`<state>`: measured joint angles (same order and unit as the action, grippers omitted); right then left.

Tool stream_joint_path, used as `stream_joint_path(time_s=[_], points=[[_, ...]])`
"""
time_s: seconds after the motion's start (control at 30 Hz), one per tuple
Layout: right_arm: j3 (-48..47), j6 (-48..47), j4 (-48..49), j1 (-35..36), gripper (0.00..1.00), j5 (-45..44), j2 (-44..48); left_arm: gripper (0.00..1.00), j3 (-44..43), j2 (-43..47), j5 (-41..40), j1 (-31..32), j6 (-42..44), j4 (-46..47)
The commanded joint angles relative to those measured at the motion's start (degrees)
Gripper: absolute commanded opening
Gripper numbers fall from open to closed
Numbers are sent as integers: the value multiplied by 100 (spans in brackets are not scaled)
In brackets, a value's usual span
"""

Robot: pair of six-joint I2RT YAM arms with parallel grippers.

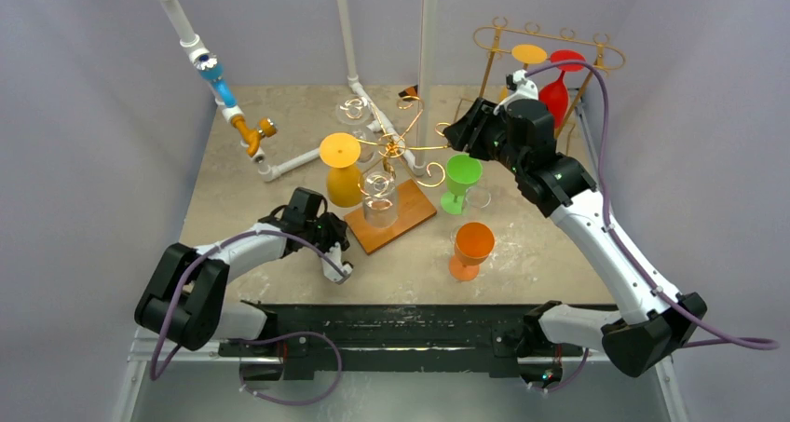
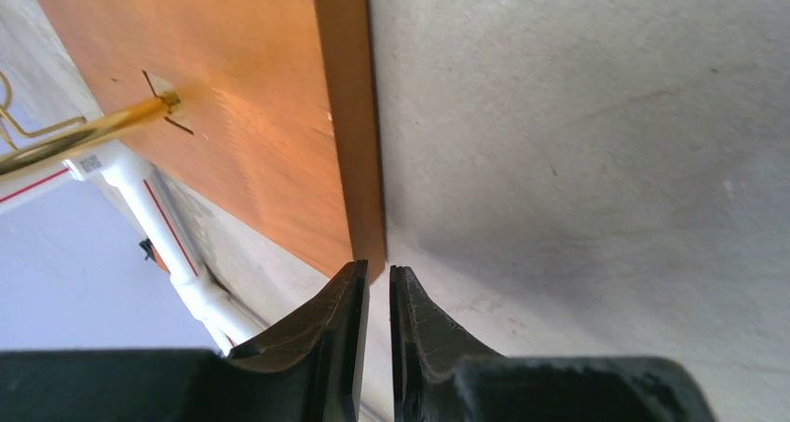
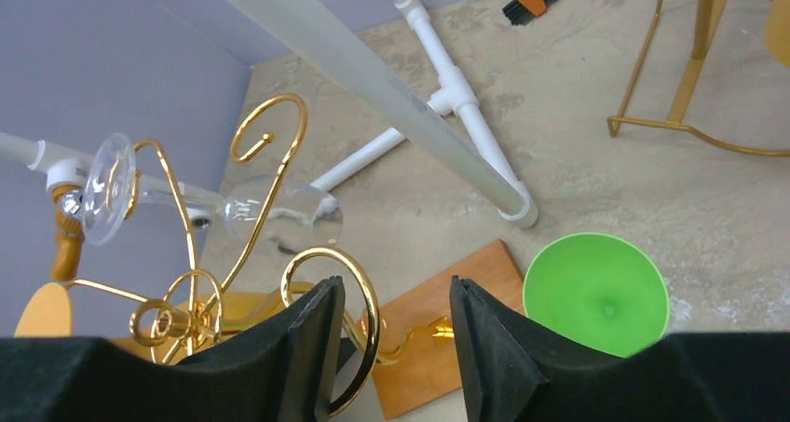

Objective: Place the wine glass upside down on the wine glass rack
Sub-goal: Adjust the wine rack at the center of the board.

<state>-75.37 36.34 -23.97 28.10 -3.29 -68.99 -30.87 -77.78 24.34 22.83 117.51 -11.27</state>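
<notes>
Clear wine glass [image 3: 279, 217] hangs on the gold wire rack [image 1: 396, 147], foot caught in a curled arm. Right end effector [image 3: 396, 292] is open, empty, by a rack curl. Left end effector [image 2: 377, 278] is nearly closed, empty, at the corner of the wooden rack base [image 2: 233, 115].

Work cell: a mottled beige tabletop [image 1: 410, 264] is enclosed at the back and on both sides by plain pale lavender walls [image 1: 93, 115]. White pipes [image 1: 430, 31] are seen rising at the back, and a black rail [image 1: 410, 324] is fixed along the near edge. Even, soft-shadowed lighting is provided.
</notes>
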Motion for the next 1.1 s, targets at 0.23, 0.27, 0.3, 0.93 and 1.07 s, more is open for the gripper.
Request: stream_joint_path(time_s=[0.23, 0.27, 0.3, 0.93, 1.07], points=[[-580, -179, -568, 56, 65, 15, 185, 26, -120, 976, -217, 6, -12, -1249], [-669, -210, -612, 56, 65, -4, 184, 26, -128, 1116, -166, 43, -52, -1417], [-735, -241, -662, 58, 65, -39, 178, 27, -140, 1209, -111, 86, -62, -1643], [-1630, -663, -714, -189, 67, 134, -588, 29, 135, 1026, -307, 2478, -1903, -284], [-1592, -622, -544, -225, 64, 300, -680, 28, 215, 665, -535, 2618, -2016, 391]])
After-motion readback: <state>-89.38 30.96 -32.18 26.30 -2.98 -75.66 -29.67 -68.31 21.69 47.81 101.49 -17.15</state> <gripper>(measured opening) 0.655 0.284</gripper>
